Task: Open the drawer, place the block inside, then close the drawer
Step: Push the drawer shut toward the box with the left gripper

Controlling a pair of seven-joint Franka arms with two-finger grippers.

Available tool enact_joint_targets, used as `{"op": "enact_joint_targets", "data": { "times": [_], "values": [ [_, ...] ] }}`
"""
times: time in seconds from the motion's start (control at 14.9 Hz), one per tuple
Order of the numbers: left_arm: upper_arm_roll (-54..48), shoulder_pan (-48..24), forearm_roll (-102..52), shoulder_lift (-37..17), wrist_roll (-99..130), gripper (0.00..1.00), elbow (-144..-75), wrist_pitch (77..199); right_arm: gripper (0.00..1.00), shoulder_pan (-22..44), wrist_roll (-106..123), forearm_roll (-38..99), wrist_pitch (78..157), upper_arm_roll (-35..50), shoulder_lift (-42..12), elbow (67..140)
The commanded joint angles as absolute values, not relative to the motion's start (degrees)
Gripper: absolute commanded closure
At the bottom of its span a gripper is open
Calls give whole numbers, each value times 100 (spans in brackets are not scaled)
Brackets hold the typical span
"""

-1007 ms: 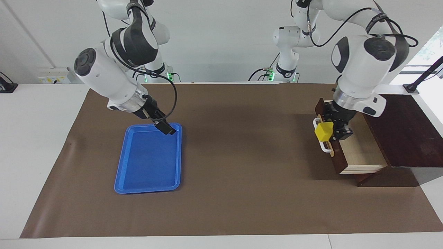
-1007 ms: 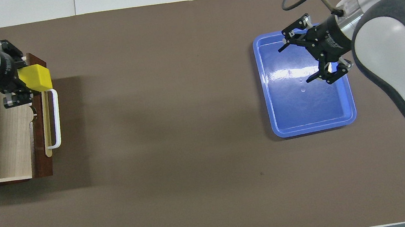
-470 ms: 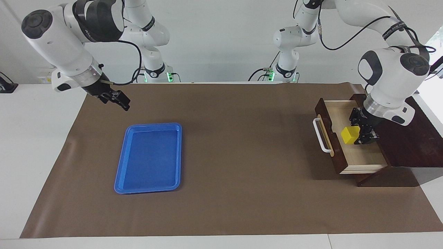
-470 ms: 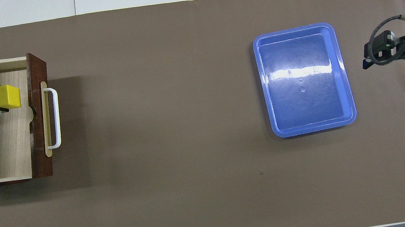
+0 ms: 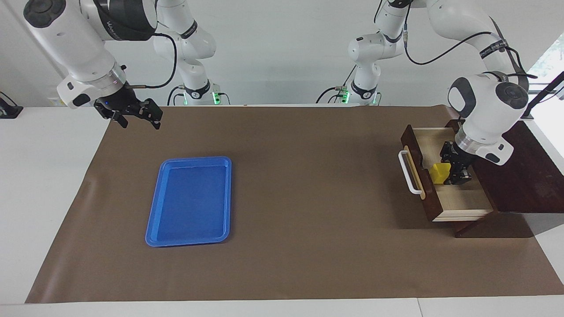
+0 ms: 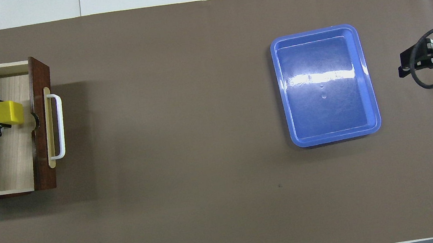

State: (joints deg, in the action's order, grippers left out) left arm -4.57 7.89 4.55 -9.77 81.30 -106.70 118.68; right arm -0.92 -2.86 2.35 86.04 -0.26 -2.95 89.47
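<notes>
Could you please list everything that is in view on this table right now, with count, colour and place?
Drawer: one, dark brown wood with a pale interior, pulled open, at the left arm's end of the table.
Handle: one, white bar, on the drawer's front.
Block: one, yellow, down inside the drawer, close to its front panel, held by the left gripper.
Tray: one, blue, flat, toward the right arm's end of the table.
Mat: one, brown, covering the white table.
Left gripper: one, black, lowered into the drawer, shut on the block.
Right gripper: one, black, open, up in the air over the mat's edge, waiting.
</notes>
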Motion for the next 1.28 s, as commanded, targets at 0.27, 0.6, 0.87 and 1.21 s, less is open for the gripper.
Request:
{"op": "enact_joint_targets", "data": {
  "times": [0.27, 0.6, 0.87, 1.21],
  "values": [
    [-483, 993, 439, -580, 7699, 4, -11277, 12235, 0, -9, -62, 123, 8921, 62, -255, 9167],
    [-519, 679, 2, -738, 8031, 0, -10198, 11191, 0, -18, -26, 123, 8824, 62, -35, 9641],
    [-501, -148, 140, -809, 8930, 0, -10097, 10960, 0, -79, 174, 18, 8807, 53, -44, 9633],
    [-501, -238, 281, -598, 8886, 0, -10774, 11460, 0, -88, 325, -123, 8798, 53, -44, 9633]
  ]
}}
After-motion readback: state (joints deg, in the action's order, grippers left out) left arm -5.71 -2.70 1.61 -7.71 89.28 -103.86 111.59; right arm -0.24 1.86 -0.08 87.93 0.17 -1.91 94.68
